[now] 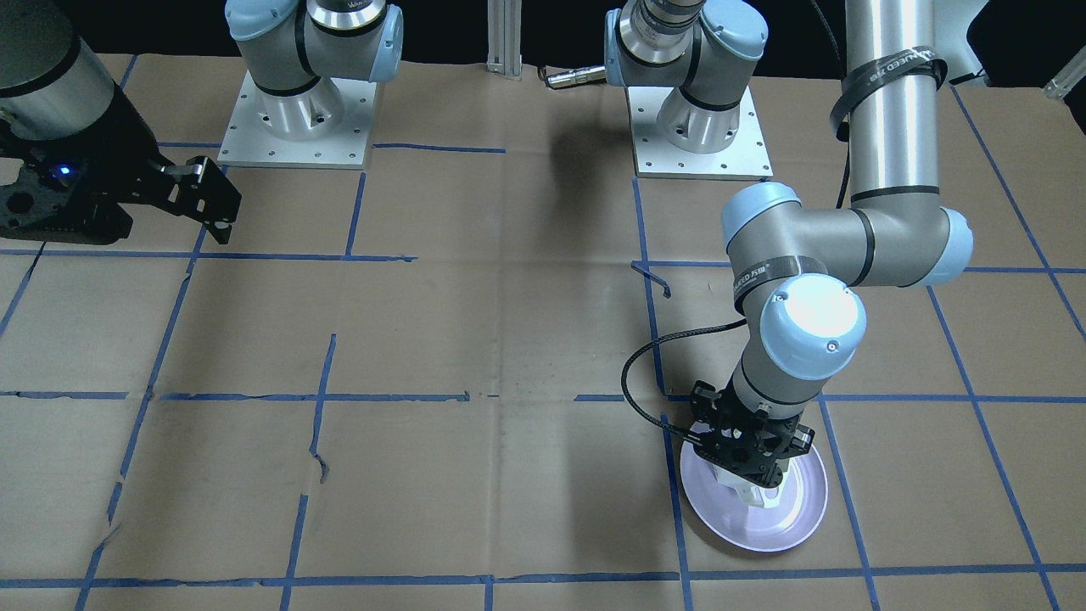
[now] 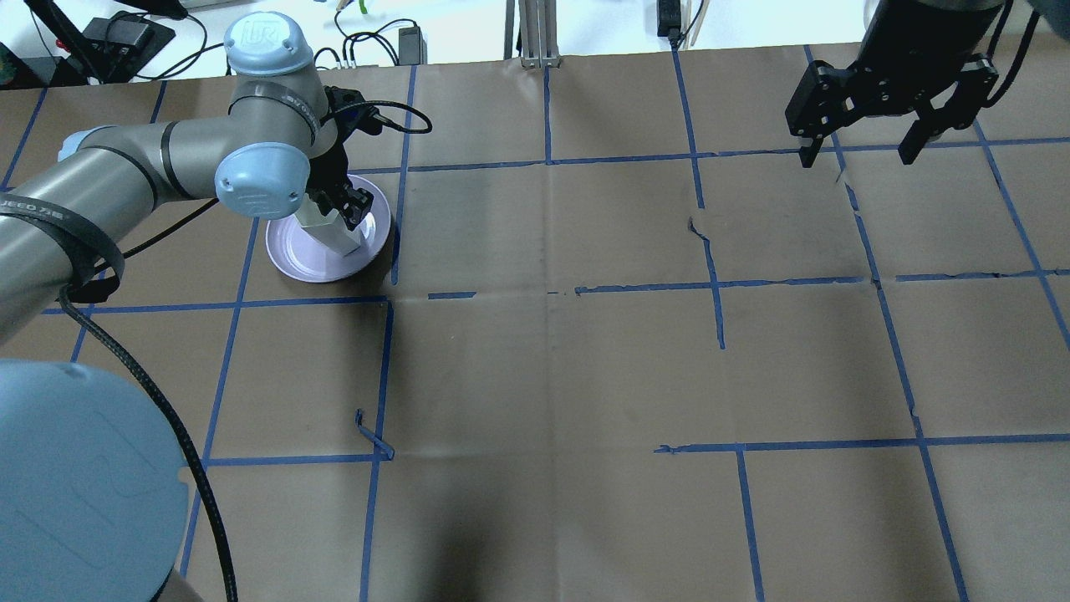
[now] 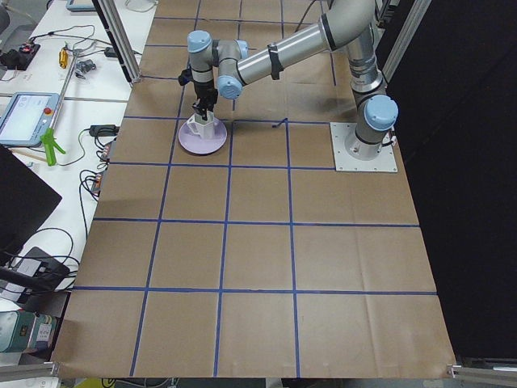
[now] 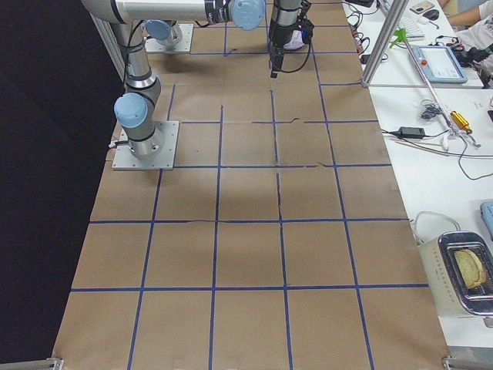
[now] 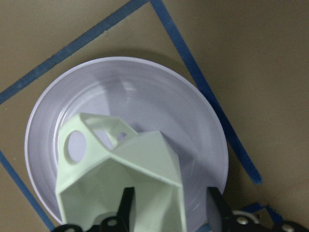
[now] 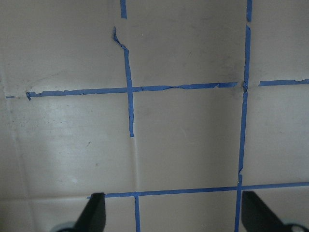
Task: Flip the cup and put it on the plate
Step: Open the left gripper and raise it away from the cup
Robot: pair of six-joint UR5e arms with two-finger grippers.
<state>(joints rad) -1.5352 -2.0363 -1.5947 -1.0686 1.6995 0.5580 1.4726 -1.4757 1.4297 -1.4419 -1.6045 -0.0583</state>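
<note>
The left claw, releasing the cup directly beneath it on the plate, should open fully and lift straight up, clear of the cup.

Brown paper-covered table gridded with blue tape, cluttered white bench along one side.
</note>
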